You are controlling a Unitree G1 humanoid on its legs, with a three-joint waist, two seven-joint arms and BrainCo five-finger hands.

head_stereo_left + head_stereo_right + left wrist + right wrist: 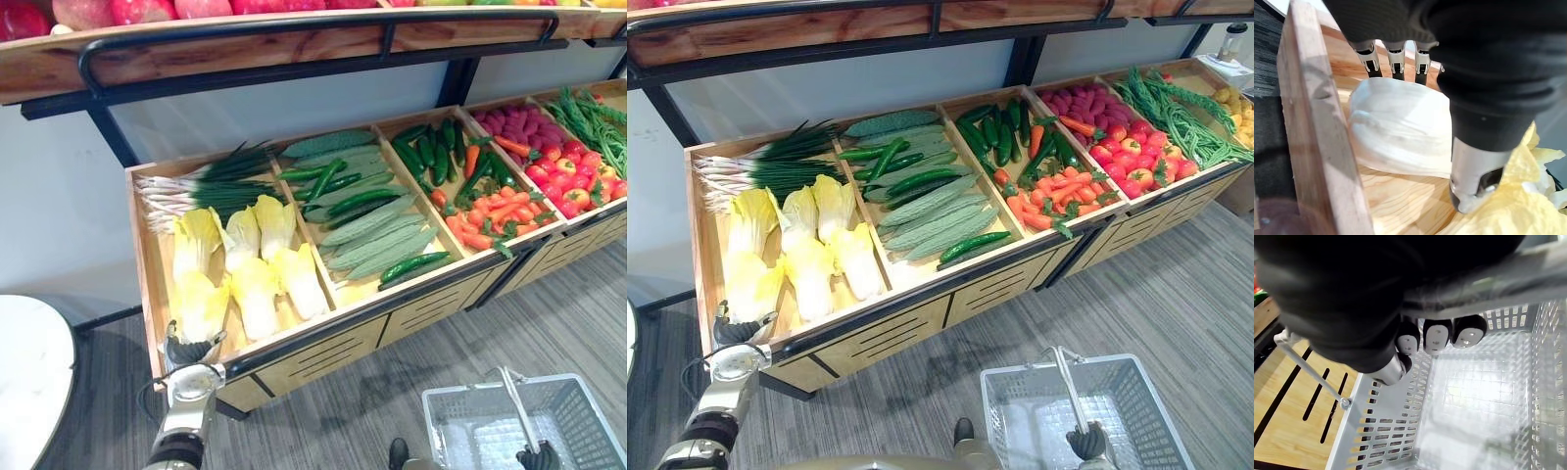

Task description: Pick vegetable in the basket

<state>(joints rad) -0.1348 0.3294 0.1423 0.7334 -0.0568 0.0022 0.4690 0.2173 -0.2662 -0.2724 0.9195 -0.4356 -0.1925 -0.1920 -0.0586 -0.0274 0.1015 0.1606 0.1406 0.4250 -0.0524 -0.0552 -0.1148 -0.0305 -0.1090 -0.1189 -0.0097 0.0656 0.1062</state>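
Several pale yellow napa cabbages (255,284) lie in the leftmost bin of the wooden stand (323,328). My left hand (193,352) is at that bin's front left corner, just over the front rim. In the left wrist view its fingers (1396,61) reach straight over the white base of a cabbage (1396,132), with the thumb (1474,186) on the near side among yellow leaves. My right hand (1087,443) is shut on the handle (1493,286) of an empty grey plastic basket (1019,416), which hangs low at the front right.
Spring onions (206,186) lie behind the cabbages. To the right are bins of cucumbers and bitter gourds (367,230), carrots (490,211), tomatoes (568,181) and green beans (593,122). A fruit shelf (196,44) overhangs the stand. A white round table (29,377) stands at the left.
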